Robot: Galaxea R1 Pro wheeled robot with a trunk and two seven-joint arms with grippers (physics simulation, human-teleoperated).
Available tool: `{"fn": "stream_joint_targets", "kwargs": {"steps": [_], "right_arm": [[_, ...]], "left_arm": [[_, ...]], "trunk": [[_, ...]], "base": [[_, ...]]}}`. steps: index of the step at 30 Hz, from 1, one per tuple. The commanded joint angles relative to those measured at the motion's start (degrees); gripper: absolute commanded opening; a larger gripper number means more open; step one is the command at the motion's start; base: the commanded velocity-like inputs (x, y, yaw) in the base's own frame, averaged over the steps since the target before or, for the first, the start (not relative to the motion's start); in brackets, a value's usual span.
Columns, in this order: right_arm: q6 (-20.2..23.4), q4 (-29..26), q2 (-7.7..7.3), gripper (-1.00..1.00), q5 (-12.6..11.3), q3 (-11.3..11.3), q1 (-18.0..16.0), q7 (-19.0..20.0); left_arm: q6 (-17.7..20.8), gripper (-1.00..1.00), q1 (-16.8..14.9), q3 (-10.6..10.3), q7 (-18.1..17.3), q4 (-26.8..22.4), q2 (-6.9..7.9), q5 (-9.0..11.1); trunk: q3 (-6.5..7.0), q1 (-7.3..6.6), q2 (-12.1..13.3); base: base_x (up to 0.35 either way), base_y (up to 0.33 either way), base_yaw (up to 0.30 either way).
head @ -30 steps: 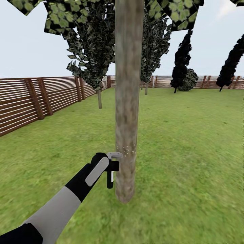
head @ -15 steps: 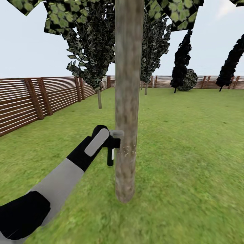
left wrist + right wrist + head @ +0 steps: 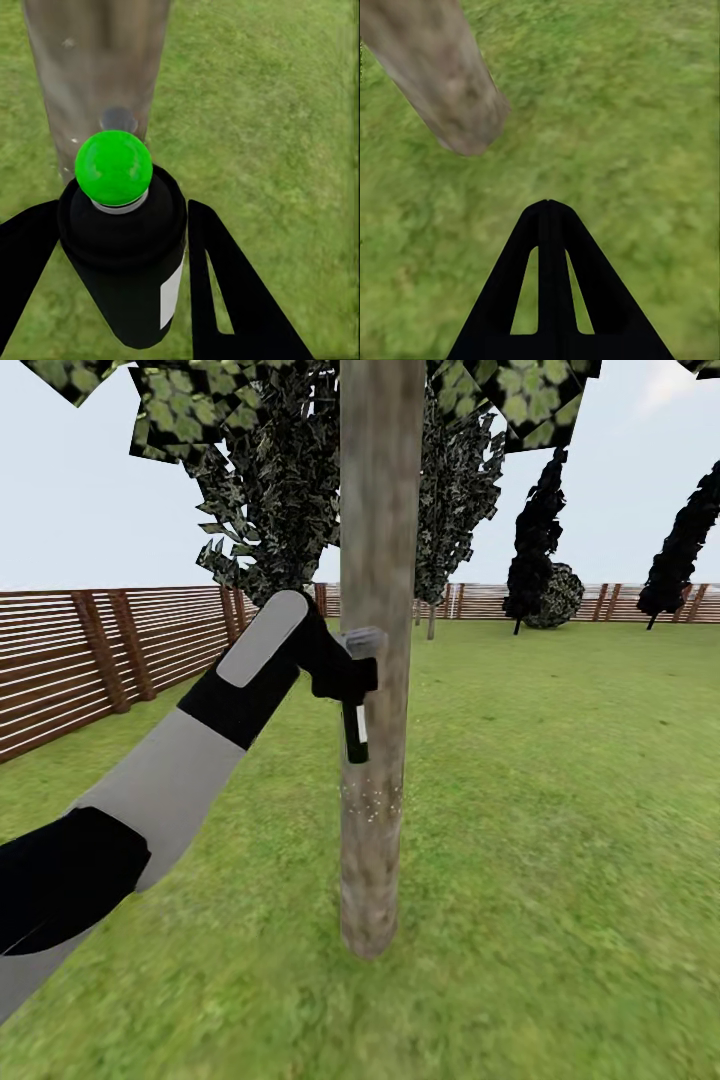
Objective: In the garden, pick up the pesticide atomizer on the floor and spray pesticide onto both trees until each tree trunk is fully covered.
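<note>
A thick grey-brown tree trunk (image 3: pixel 375 610) rises straight ahead on the garden's lawn (image 3: pixel 560 810), its mottled green crown (image 3: pixel 180 410) overhead. My left gripper (image 3: pixel 350 680) is shut on the pesticide atomizer (image 3: pixel 356 732), held against the trunk's left side. The atomizer's pale grey head (image 3: pixel 365 641) touches the bark and its dark stem hangs down. White pesticide specks (image 3: pixel 372 800) form a small band lower on the trunk. In the left wrist view the atomizer (image 3: pixel 127 255) with its green cap (image 3: pixel 114 166) sits between the black fingers (image 3: pixel 225 285), facing the trunk (image 3: pixel 94 67). My right gripper (image 3: pixel 549 204) is shut and empty over grass beside the trunk base (image 3: pixel 450 90).
A brown slatted fence (image 3: pixel 100 650) runs along the left and the far side. Dark-leaved trees (image 3: pixel 280 510) stand behind the trunk, and black conifers (image 3: pixel 535 540) at the back right. Open grass spreads to the right.
My left arm has lifted the atomizer up along the trunk, from level with the white specks to well above them. The camera and trunk have stayed put.
</note>
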Motion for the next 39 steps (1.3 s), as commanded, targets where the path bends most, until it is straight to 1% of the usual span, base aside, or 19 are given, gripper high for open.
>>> {"fn": "stream_joint_targets", "kwargs": {"steps": [1, 3, 6, 8, 11, 13, 18, 19, 20, 23, 26, 30, 31, 32, 34, 35, 36, 38, 39], "right_arm": [[-0.2, 0.0, 0.05, -1.0, -0.4, 0.4, -0.1, -0.4], [-0.2, 0.0, 0.21, -1.0, -0.4, 0.4, -0.1, -0.4], [-0.2, 0.0, 0.26, -1.0, -0.4, 0.4, -0.1, -0.4], [-0.3, 0.0, 0.27, -1.0, -0.4, 0.4, -0.1, -0.4], [-0.3, 0.0, 0.27, -1.0, -0.4, 0.4, -0.1, -0.4], [-0.3, -0.1, 0.22, -1.0, -0.4, 0.4, -0.1, -0.4], [-0.4, -0.1, 0.19, -1.0, -0.2, 0.4, -0.1, -0.3], [-0.4, -0.1, 0.18, -1.0, -0.2, 0.4, -0.1, -0.3], [-0.4, -0.1, 0.18, -1.0, -0.2, 0.4, -0.1, -0.3], [-0.4, -0.1, 0.18, -1.0, -0.2, 0.4, -0.1, -0.3], [-0.4, -0.1, 0.18, -1.0, -0.2, 0.4, -0.1, -0.3], [-0.4, -0.1, 0.18, -1.0, -0.1, 0.4, -0.1, -0.3], [-0.4, -0.1, 0.18, -1.0, -0.1, 0.4, -0.1, -0.3], [-0.4, -0.1, 0.18, -1.0, -0.1, 0.4, -0.1, -0.3], [-0.4, -0.1, 0.18, -1.0, -0.1, 0.4, -0.1, -0.3], [-0.4, -0.1, 0.18, -1.0, -0.1, 0.4, -0.1, -0.3], [-0.4, -0.1, 0.18, -1.0, -0.1, 0.4, -0.1, -0.3], [-0.4, -0.1, 0.18, -1.0, -0.1, 0.4, -0.1, -0.3], [-0.4, -0.1, 0.18, -1.0, -0.2, 0.4, -0.1, -0.3]], "left_arm": [[0.3, -1.0, -0.3, 0.0, 0.8, -0.1, -0.14, 1.1], [0.3, -1.0, -0.7, 0.0, 1.1, -0.5, -0.41, 2.0], [0.3, -1.0, -0.7, -0.1, 1.1, -1.1, -0.54, 1.9], [0.3, -1.0, 0.2, -0.4, 1.2, -2.7, -0.5, 1.7], [0.3, -1.0, 4.9, -0.7, 1.4, -4.6, -0.25, 1.4], [0.3, -1.0, 9.5, -0.9, 1.3, -5.5, -0.04, 1.1], [0.3, -1.0, 16.3, -1.8, 1.1, -7.7, 0.2, 0.5], [0.3, -1.0, 17.5, -1.8, 1.1, -8.1, 0.23, -0.4], [0.3, -1.0, 19.1, -1.9, 1.0, -8.5, 0.21, -2.2], [0.3, -1.0, 22.4, -1.9, 0.9, -9.0, 0.27, -4.0], [0.3, -1.0, 24.4, -2.2, 0.9, -9.1, 0.52, -4.5], [0.3, -1.0, 28.6, -2.7, 0.4, -9.1, 1.68, -4.8], [0.3, -1.0, 29.3, -2.7, 0.0, -9.1, 1.93, -5.6], [0.3, -1.0, 30.3, -2.7, -1.9, -9.0, 2.15, -8.2], [0.3, -1.0, 32.0, -2.8, -7.1, -8.8, 2.32, -14.3], [0.3, -1.0, 33.0, -2.7, -11.1, -8.6, 2.4, -18.6], [0.3, -1.0, 33.5, -2.7, -13.1, -8.4, 2.44, -20.9], [0.3, -1.0, 34.3, -2.7, -16.0, -8.2, 2.57, -24.1], [0.3, -1.0, 34.6, -2.7, -16.5, -8.2, 2.6, -24.7]], "trunk": [[-0.14, 0.04, -0.1], [-0.14, 0.04, -0.1], [-0.14, 0.04, -0.1], [-0.14, 0.04, -0.1], [-0.14, 0.04, -0.1], [-0.14, 0.04, -0.1], [-0.14, 0.04, -0.1], [-0.14, 0.04, -0.1], [-0.14, 0.04, -0.1], [-0.14, 0.04, -0.1], [-0.14, 0.04, -0.1], [-0.14, 0.04, -0.1], [-0.14, 0.04, -0.1], [-0.14, 0.04, -0.1], [-0.14, 0.04, -0.1], [-0.14, 0.04, -0.1], [-0.14, 0.04, -0.1], [-0.14, 0.04, -0.1], [-0.14, 0.04, -0.1]], "base": [[0.0, 0.0, 0.0], [0.0, 0.0, 0.0], [0.0, 0.0, 0.0], [0.0, 0.0, 0.0], [0.0, 0.0, 0.0], [0.0, 0.0, 0.0], [0.0, 0.0, 0.0], [0.0, 0.0, 0.0], [0.0, 0.0, 0.0], [0.0, 0.0, 0.0], [0.0, 0.0, 0.0], [0.0, 0.07, -0.054], [0.0, 0.235, -0.172], [0.0, 0.282, -0.207], [0.0, 0.305, -0.225], [0.0, 0.322, -0.237], [0.0, 0.326, -0.239], [0.0, 0.329, -0.242], [0.0, 0.331, -0.243]]}}
